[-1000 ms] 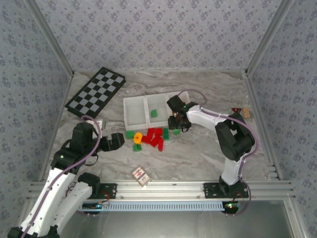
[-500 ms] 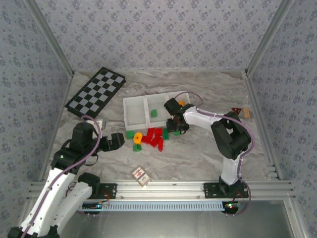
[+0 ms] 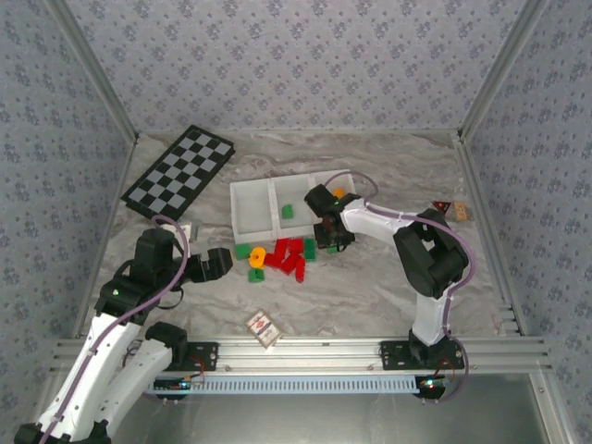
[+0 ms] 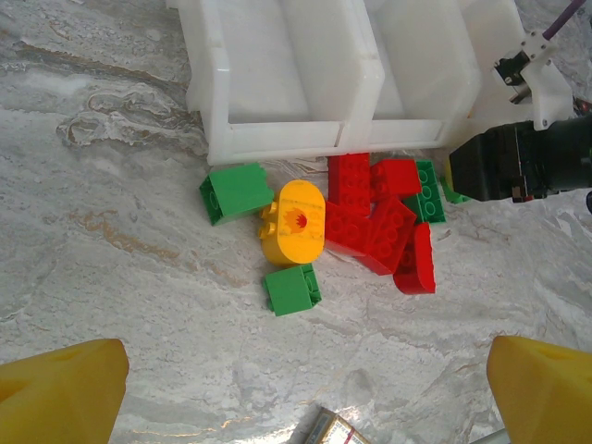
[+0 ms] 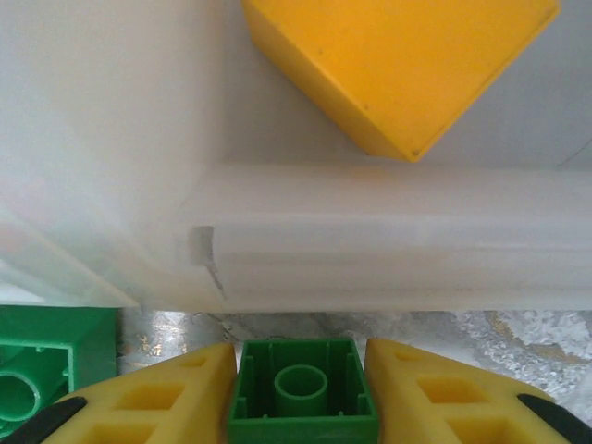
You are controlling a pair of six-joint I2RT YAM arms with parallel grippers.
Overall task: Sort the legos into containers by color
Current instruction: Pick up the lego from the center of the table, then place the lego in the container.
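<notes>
The white three-compartment tray (image 3: pixel 254 208) sits mid-table; its middle compartment holds a green lego (image 3: pixel 288 212), its right one an orange-yellow lego (image 5: pixel 398 65). In front of it lies a pile of red legos (image 4: pixel 370 222), a yellow round piece (image 4: pixel 294 220) and two green bricks (image 4: pixel 238 191) (image 4: pixel 292 289). My right gripper (image 3: pixel 330 242) is low at the pile's right end, just before the tray wall (image 5: pixel 370 231), closing on a small green lego (image 5: pixel 302 393). Left of the pile, my left gripper (image 3: pixel 215 264) hovers open and holds nothing.
A black-and-grey checkerboard (image 3: pixel 178 171) lies at the back left. A white card with a red mark (image 3: pixel 263 326) lies near the front rail. Small objects (image 3: pixel 453 210) sit by the right wall. Another green brick (image 5: pixel 46 370) lies just left of my right fingers.
My right gripper shifted slightly toward the front and its fingers closed in on the green lego. The left arm has not moved.
</notes>
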